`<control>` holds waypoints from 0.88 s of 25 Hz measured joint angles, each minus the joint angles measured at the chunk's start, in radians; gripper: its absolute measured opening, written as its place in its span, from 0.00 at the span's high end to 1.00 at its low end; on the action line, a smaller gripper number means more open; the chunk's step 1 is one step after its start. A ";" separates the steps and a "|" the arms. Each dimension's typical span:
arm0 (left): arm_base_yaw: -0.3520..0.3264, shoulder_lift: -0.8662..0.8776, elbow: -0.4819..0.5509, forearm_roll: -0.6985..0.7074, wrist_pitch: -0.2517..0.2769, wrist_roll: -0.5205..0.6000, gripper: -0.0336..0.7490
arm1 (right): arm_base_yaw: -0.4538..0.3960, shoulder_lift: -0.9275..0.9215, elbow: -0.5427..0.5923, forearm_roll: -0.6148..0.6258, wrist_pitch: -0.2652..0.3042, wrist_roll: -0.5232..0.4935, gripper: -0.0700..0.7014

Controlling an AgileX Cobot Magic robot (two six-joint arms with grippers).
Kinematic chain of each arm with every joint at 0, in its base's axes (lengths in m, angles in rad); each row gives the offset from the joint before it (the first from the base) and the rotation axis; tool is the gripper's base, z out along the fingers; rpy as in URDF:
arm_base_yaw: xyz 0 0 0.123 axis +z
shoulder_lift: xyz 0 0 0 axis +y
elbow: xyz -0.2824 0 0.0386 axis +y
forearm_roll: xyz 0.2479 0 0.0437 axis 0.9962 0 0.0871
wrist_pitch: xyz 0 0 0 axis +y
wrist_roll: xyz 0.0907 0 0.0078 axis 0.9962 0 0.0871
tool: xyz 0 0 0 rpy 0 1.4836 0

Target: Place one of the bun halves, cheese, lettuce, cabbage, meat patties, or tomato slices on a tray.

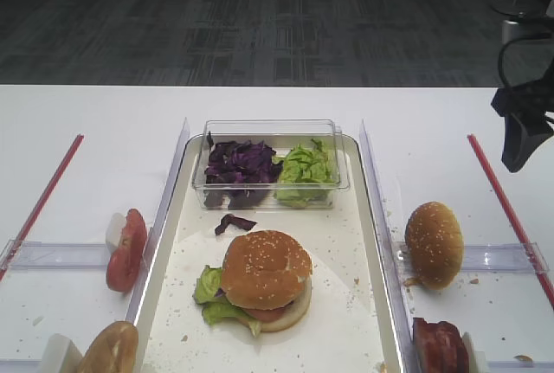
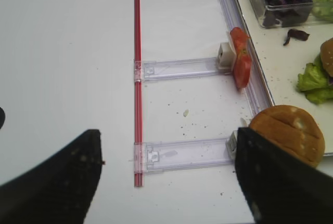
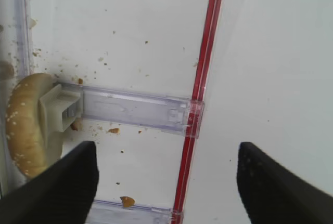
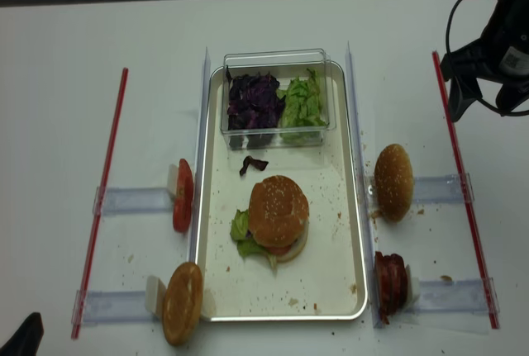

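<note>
Jaws of the right gripper (image 3: 164, 182) stand wide apart, holding nothing, above the bench's right edge; the left gripper (image 2: 166, 182) is likewise spread. One sesame bun half (image 1: 434, 244) stands on edge outside the tray (image 1: 381, 243), just beside its right rim.

The right gripper (image 4: 464, 92) hangs from its dark arm, wrist bent so the claw points downward, a black cable looping behind it. In the right wrist view its two black fingers (image 3: 65, 182) stand spread wide apart at either side of the frame, nothing between them. The left gripper (image 2: 166, 182) shows in its own wrist view as two dark fingers (image 2: 52, 182), likewise parted wide and holding nothing; only a black tip of it shows in the overhead realsense view.
</note>
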 joint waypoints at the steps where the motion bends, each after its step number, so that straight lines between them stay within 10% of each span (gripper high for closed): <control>1: 0.000 0.000 0.000 0.000 0.000 0.000 0.33 | 0.000 -0.014 0.000 0.002 0.004 -0.002 0.17; 10: 0.000 0.000 0.000 0.000 0.000 0.000 0.33 | 0.000 -0.235 0.026 0.033 0.023 -0.001 0.17; 22: 0.000 0.000 0.000 0.000 0.000 0.000 0.33 | 0.000 -0.657 0.359 0.037 -0.023 0.007 0.17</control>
